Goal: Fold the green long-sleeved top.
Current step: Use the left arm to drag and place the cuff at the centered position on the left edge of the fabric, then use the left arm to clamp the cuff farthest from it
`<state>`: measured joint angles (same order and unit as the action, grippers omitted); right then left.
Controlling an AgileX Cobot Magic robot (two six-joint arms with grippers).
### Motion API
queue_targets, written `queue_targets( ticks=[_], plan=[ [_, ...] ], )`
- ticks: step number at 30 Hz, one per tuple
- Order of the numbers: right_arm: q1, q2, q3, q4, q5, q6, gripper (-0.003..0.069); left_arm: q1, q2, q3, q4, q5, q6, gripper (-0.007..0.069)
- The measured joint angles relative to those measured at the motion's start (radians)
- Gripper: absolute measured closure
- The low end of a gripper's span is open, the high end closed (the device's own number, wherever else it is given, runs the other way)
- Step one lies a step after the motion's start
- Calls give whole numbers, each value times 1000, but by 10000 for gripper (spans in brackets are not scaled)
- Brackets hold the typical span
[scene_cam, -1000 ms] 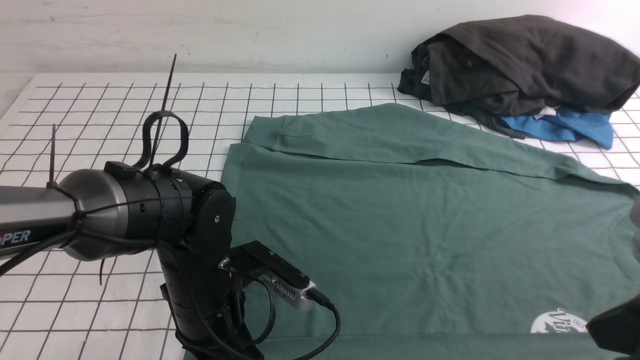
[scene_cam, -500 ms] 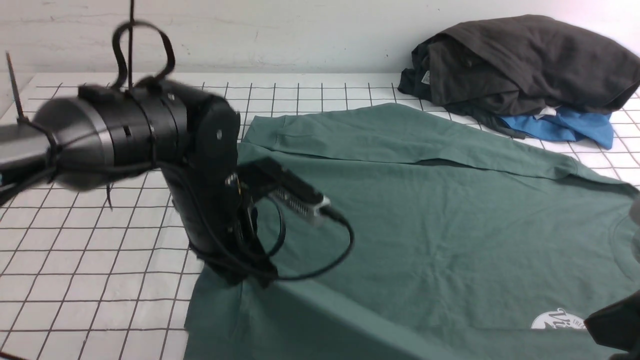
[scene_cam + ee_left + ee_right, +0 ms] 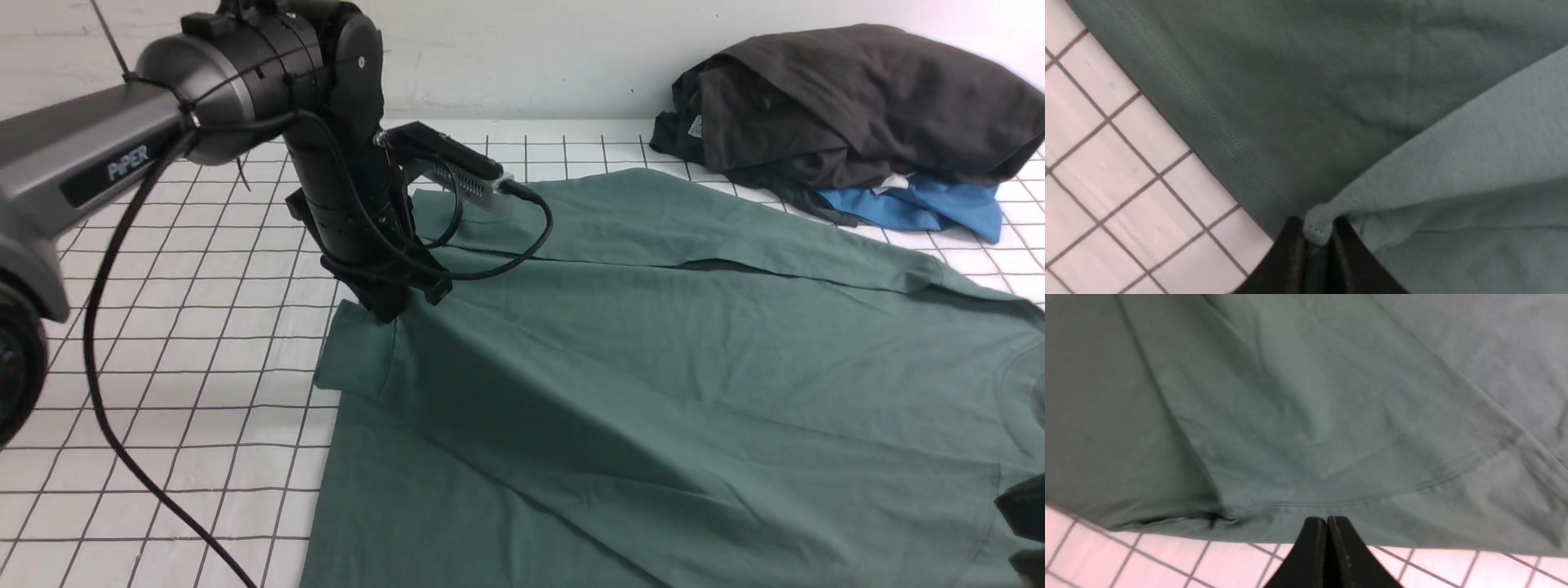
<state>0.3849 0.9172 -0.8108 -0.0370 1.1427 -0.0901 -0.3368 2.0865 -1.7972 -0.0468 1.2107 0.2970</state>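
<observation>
The green long-sleeved top [image 3: 653, 351] is a soft, matte knit of muted dark green. It lies across the middle and right of the table [image 3: 163, 392] and runs down to the near edge. One long sleeve is laid flat along its far side and ends in a rounded cuff. The ribbed round collar curves at the right edge of the front view. The near-left part of the cloth is drawn up into a slanting ridge, with shallow creases fanning from it. A stitched hem shows as a fine double line along the edge.

The left claw [image 3: 1318, 232] is clenched on that raised part. A small bunched nub of paler, finely ribbed fabric is pinched between its black wedge-shaped fingers. Its black cylindrical wrist hangs over the left side of the top.

The right claw [image 3: 1327, 522] is clenched, its two black tapered fingers pressed flat together at the top's edge. No cloth is caught between them.

The table is white and smooth, ruled with a thin black grid. At its far right corner a dark grey garment [image 3: 857, 98] sits in a rumpled heap over a bright blue garment [image 3: 922, 208].
</observation>
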Motion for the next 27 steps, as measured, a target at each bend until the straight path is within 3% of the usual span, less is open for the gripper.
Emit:
queue_targets(
  ticks=[6,8,9,12,15,27],
  plan=[
    [0,0,0,-42,0,37,673,10,70,-15,7,0,-3,493],
    [0,0,0,-54,-3,47,673,22,77,-25,9,-1,-38,368],
    [0,0,0,-56,-5,48,673,24,78,-27,9,-1,-46,358],
    [0,5,-5,-72,-19,70,673,51,79,-84,3,-1,-102,198],
    [0,35,-47,-92,-25,104,673,74,79,-142,-11,-16,-129,116],
    [0,261,-276,-148,-94,130,673,161,108,-195,-172,-237,-182,94]
  ],
)
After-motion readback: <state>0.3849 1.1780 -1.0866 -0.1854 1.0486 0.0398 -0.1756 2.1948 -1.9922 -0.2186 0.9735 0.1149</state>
